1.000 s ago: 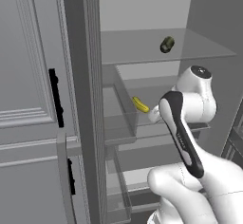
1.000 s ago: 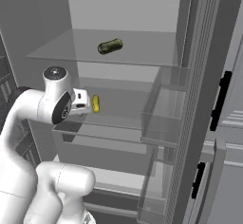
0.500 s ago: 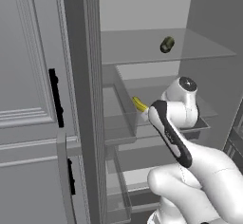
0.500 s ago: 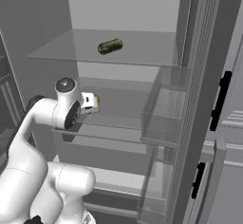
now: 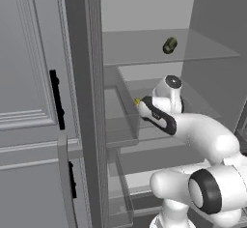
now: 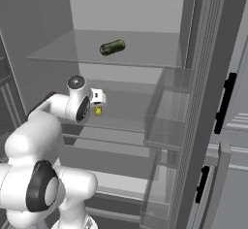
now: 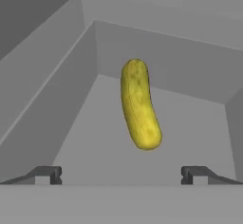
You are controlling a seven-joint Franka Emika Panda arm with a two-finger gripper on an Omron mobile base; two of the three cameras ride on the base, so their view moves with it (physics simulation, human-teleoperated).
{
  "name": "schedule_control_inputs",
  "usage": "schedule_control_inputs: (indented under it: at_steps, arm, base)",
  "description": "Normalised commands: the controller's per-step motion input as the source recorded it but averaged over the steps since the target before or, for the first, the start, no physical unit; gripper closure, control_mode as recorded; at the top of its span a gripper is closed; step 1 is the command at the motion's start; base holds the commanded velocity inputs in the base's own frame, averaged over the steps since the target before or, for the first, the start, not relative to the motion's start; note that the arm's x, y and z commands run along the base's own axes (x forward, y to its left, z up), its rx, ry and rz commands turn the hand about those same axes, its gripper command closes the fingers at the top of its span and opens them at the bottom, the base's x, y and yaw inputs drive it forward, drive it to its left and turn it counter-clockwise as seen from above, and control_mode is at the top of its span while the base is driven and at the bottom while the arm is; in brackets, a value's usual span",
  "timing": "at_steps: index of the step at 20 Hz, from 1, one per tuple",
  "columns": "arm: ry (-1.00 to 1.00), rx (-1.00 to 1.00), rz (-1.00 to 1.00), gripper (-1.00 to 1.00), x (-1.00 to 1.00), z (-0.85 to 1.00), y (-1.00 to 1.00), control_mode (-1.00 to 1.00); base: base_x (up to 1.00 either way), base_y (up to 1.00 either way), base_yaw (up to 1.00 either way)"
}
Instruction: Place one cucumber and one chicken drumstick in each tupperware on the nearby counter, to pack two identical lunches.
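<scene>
**Gripper at the middle shelf, yellowish-green cucumber ahead of open jaws**

From the hand view I see the gripper (image 7: 121,174) spread wide, its two dark fingertips (image 7: 47,174) far apart at the bottom edge and nothing between them. The yellowish-green cucumber (image 7: 139,105) lies just beyond the tips, roughly centred between them, its long axis running away from the hand and leaning slightly. It rests on the grey floor of the middle shelf (image 7: 199,133), apart from both fingers and clear of the side and back walls.

In the right base view the gripper (image 6: 98,97) sits at the end of the arm, reached into the open cabinet, with the same cucumber (image 6: 98,110) showing as a small yellow spot directly under the hand. In the left base view the forearm covers most of it; I make out only a yellow sliver (image 5: 137,102) at the left of the arm.

Both base views add what the hand view lacks: farther back and higher, the dark green cucumber (image 6: 112,47) lies on its side on the upper shelf (image 6: 63,56), well apart from the gripper.
</scene>
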Motion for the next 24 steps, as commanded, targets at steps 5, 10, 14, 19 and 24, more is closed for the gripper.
schedule_control_inputs:
  at_steps: [5, 10, 14, 19, 24]
  arm:
    - [0.17, 0.00, 0.00, -1.00, 0.78, -0.14, -0.20, -1.00]
    - [0.14, -0.02, 0.01, -1.00, 0.42, -0.38, -0.03, -1.00]
    - [0.02, 0.00, 0.04, -1.00, 0.22, -0.33, 0.03, -1.00]
    - [0.00, 0.00, 0.10, -1.00, 0.00, -0.29, 0.24, -1.00]
    - [-0.01, 0.00, 0.05, -1.00, 0.24, -0.12, 0.07, -1.00]
  base:
    - [0.00, 0.00, 0.00]
    - [0.00, 0.00, 0.00]
    - [0.00, 0.00, 0.00]
    - [0.00, 0.00, 0.00]
    - [0.00, 0.00, 0.00]
